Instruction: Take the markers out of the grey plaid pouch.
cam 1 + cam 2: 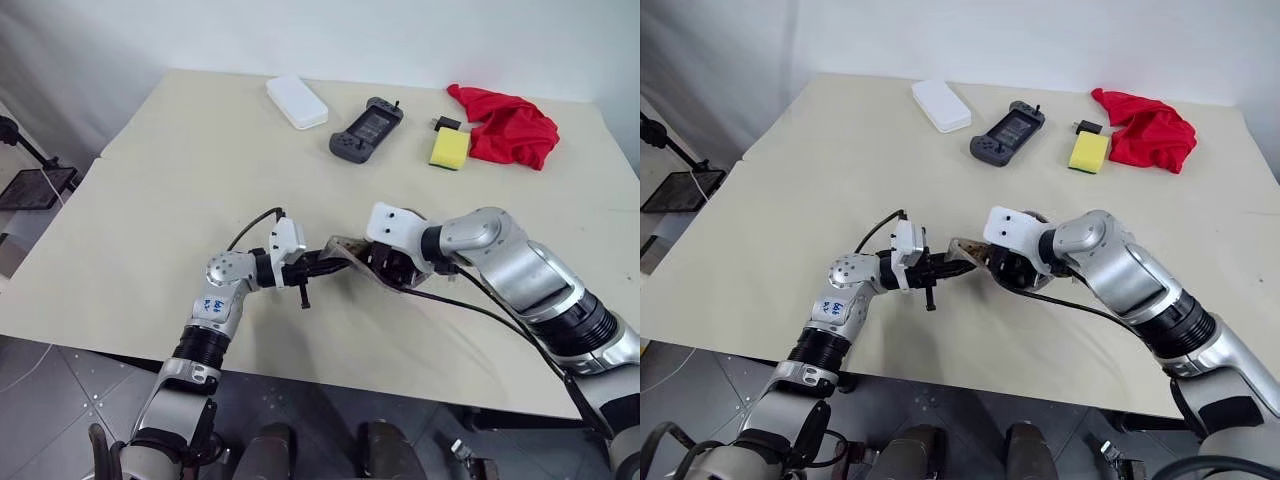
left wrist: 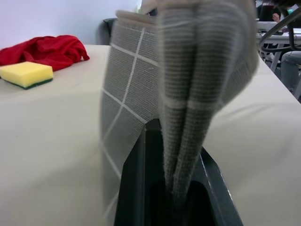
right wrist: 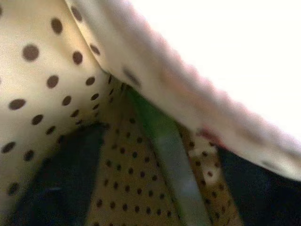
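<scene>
Right — my left gripper [image 1: 940,268] pinches one end of the grey plaid pouch [image 2: 141,94], held above the table [image 1: 180,170]. My right gripper [image 1: 385,262] sits spread inside its dotted lining, a light green marker [image 3: 171,160] between its fingers.

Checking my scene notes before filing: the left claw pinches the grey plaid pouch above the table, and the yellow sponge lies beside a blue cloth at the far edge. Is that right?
One detail is off: the cloth beside the yellow sponge is red, not blue, as the left eye view shows. The left claw does pinch the grey plaid pouch above the table.
</scene>
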